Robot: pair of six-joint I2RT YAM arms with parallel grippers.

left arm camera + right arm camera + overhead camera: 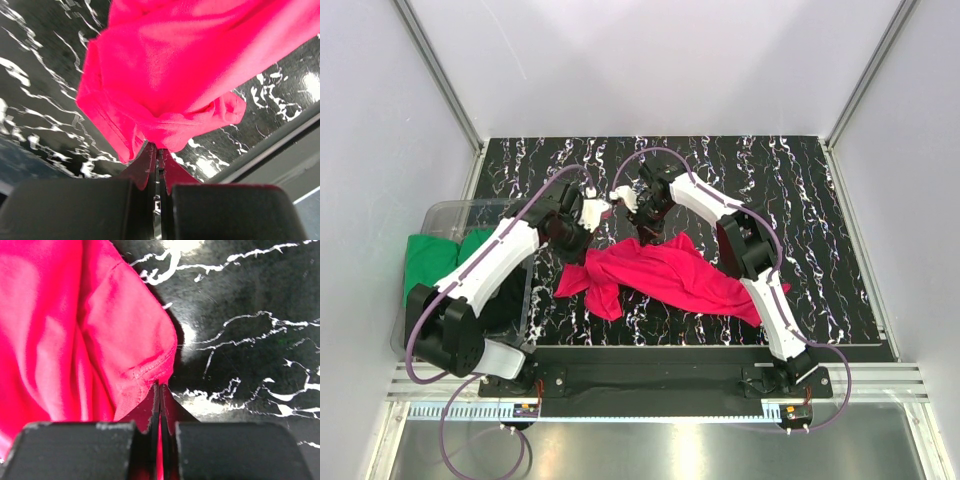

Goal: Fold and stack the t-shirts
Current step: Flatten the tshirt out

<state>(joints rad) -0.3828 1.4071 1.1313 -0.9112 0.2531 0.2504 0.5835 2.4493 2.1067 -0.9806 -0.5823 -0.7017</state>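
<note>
Early days, we reckon: on the table (800, 220) nothing folded or stacked shows yet. The crimson t-shirt (665, 275) sprawls crumpled just 6 o'clock of centre with its upper edge lifted, so we judge it is being spread for a first fold. Over at 9 o'clock sits the clear bin (440, 212), holding a bunched green t-shirt (425, 255) towards its own 9 o'clock side and a dark mass (505, 300) beside it that we cannot make out; both look unfolded. The left gripper (158, 150) is clamped tight on a bunched fold at the crimson shirt's 10 o'clock corner. The right gripper (160, 387) is pinched closed on a hem at 12 o'clock.
</note>
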